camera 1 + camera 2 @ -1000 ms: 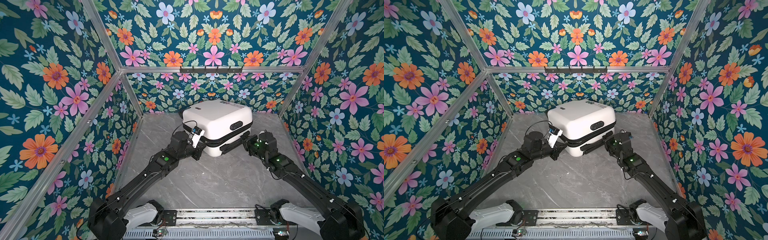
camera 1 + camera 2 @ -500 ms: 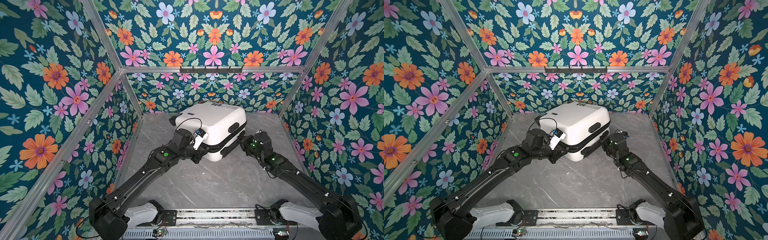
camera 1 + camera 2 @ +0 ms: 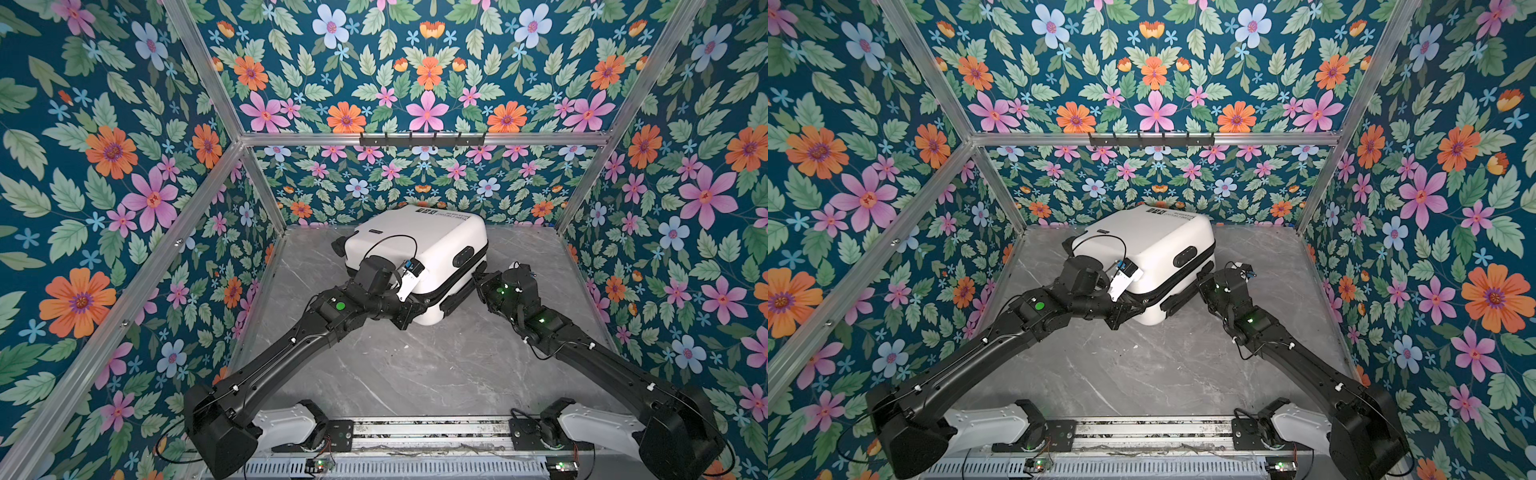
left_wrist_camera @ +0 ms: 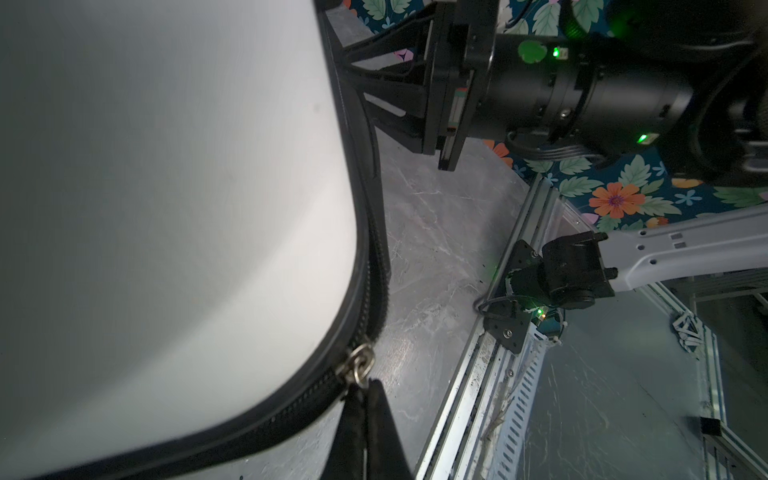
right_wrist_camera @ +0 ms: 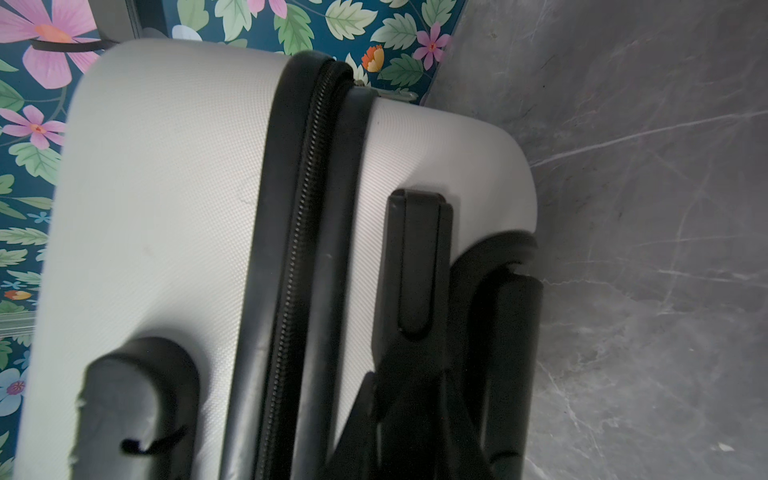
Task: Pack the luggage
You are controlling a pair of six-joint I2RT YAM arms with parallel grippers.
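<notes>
Two black grippers met the closed white luggage (image 3: 419,241), which lay flat on the grey marble table (image 3: 415,374) near the back wall. At its near corner the left gripper (image 4: 368,399) was clamped on the zipper pull (image 4: 359,365); the right gripper (image 5: 465,249) pinched a black fitting (image 5: 498,245) on its side.

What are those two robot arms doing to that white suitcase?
They are handling the suitcase, which lies shut on the grey table. The left pincer is pinched shut on the metal zipper pull at the suitcase's near corner. The right pincer is closed on a black bar on the suitcase's side, by the zipper track. Nothing else lies on the table.
</notes>
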